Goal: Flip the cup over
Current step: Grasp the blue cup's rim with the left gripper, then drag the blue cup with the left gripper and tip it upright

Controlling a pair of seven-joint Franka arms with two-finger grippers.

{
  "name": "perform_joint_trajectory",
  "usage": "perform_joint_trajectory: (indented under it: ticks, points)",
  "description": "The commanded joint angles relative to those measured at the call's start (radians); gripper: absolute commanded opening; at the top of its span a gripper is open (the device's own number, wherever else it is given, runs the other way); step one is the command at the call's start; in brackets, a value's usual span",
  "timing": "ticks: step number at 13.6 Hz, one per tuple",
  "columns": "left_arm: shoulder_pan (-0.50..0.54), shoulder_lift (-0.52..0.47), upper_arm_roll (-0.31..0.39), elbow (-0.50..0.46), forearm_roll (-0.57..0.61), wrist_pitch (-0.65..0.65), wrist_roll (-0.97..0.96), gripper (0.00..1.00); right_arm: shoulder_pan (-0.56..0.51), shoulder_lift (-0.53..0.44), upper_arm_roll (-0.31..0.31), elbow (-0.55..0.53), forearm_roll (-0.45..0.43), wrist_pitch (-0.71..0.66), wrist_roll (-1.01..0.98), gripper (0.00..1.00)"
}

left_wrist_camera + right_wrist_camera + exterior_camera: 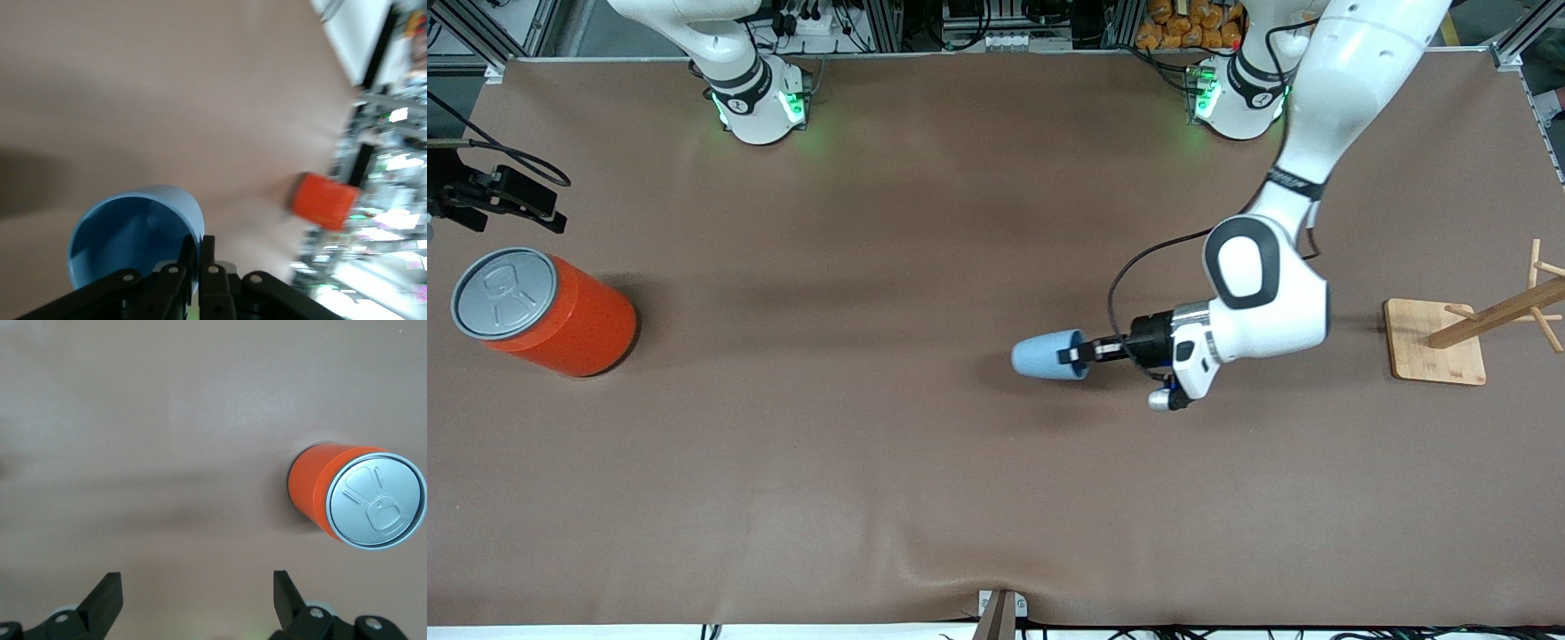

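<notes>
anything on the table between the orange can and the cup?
No. In the front view only bare brown table lies between the orange can and the cup, which the left gripper grips by its rim.

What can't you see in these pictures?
- How high the cup hangs above the table: the front view looks from above.
- The cup's base: out of sight in the left wrist view, where the left tool pinches its rim.
- The right tool: the back parts of its fingers run off the right wrist view's edge.
- The rack: its top is cut by the front view's edge.
</notes>
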Motion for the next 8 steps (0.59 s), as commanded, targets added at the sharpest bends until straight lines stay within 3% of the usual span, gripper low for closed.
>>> perform_joint_trajectory:
  ticks: [1, 5, 8]
  points:
    - [0.073, -0.129, -0.001, -0.117, 0.254, -0.009, -0.022, 0.00, 0.002, -0.009, -0.003, -0.008, -0.001, 0.004, 0.027, 1.00]
    - [0.147, -0.253, -0.001, -0.161, 0.659, -0.110, -0.171, 0.00, 0.002, -0.007, -0.003, -0.008, -0.001, 0.008, 0.027, 1.00]
    - [0.142, -0.319, -0.010, -0.221, 0.946, -0.146, -0.304, 0.00, 0.002, -0.009, -0.003, -0.009, -0.001, 0.022, 0.027, 1.00]
